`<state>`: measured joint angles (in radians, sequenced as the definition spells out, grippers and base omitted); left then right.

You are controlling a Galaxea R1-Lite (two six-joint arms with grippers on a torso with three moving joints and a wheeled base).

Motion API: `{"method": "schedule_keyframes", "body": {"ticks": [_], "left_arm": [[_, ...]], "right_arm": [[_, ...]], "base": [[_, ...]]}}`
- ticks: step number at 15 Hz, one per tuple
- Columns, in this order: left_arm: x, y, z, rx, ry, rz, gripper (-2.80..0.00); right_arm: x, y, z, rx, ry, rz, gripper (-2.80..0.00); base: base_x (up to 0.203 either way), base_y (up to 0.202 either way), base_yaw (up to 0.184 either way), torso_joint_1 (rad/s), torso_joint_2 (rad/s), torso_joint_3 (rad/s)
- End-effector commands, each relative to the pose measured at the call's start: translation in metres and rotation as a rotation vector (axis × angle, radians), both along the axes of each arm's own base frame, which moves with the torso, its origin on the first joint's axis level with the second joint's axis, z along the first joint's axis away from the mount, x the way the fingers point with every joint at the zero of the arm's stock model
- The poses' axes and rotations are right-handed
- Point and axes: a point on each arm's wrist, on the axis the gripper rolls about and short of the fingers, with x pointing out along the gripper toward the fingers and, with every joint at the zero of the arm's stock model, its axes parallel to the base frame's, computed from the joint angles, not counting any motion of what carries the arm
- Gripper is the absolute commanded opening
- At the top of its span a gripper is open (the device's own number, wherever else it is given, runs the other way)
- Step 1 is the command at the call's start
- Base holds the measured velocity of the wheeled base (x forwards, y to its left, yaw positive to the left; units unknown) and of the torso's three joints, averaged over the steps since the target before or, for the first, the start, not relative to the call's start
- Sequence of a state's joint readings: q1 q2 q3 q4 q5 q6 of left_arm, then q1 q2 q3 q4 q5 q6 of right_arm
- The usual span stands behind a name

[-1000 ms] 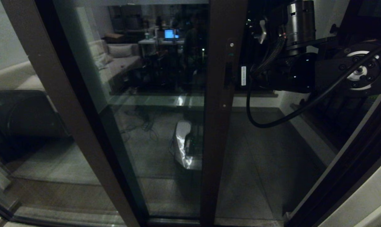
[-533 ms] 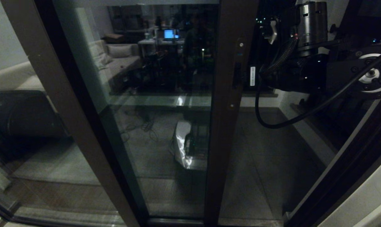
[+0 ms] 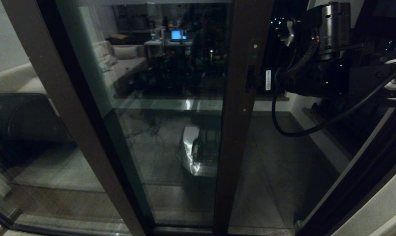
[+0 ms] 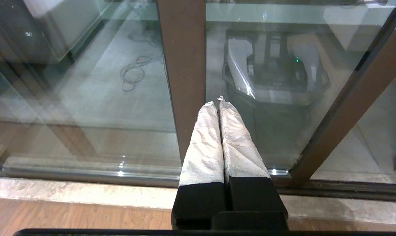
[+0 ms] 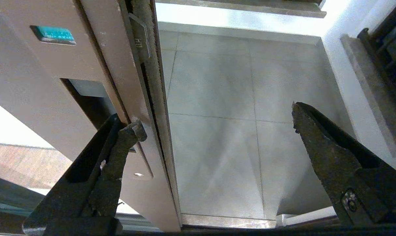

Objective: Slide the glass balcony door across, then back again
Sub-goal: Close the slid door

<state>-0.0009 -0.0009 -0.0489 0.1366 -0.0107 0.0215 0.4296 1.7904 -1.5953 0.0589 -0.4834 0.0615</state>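
Since a second ago the glass balcony door (image 3: 171,108) has slid toward the robot's right: its handle stile, which stood left of centre-right in the head view, now sits further right, and the right arm has travelled the same way with it, narrowing the open gap onto the tiled balcony floor (image 3: 276,170).

That door stands upright in its track, its dark brown stile carrying the recessed handle slot (image 3: 250,78) with a small screw above and below. To its left stands the fixed glass panel (image 3: 27,108) with a plain brown stile.

In the right wrist view the right end effector (image 5: 214,131) is spread wide open. One finger (image 5: 119,147) rests its tip against the door's stile at the handle slot (image 5: 86,98), just beside the fuzzy seal strip running down the door's edge; the other finger hangs well apart over the floor tiles (image 5: 217,98), touching nothing. A small green label (image 5: 53,34) sits on the stile above the slot.

The left end effector (image 4: 219,103) is idle low in front of the glass, its two padded fingers (image 4: 204,144) pressed together with nothing between them, pointing at a brown stile (image 4: 181,65) near the floor track
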Motion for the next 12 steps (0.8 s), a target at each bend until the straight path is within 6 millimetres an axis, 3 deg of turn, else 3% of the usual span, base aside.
{"method": "schedule_keyframes", "body": {"ticks": [1,12], "left_arm": [[0.000,0.000,0.000,0.000,0.000,-0.001,-2.80],[0.000,0.000,0.000,0.000,0.001,0.001,-2.80]], "right_arm": [[-0.003,-0.009,0.003,0.000,-0.004,-0.019,0.00],[-0.010,-0.031,0.001,0.005,0.004,-0.035,0.00]], "base": [[0.000,0.000,0.000,0.000,0.00,0.000],[0.000,0.000,0.000,0.000,0.00,0.000]]}}
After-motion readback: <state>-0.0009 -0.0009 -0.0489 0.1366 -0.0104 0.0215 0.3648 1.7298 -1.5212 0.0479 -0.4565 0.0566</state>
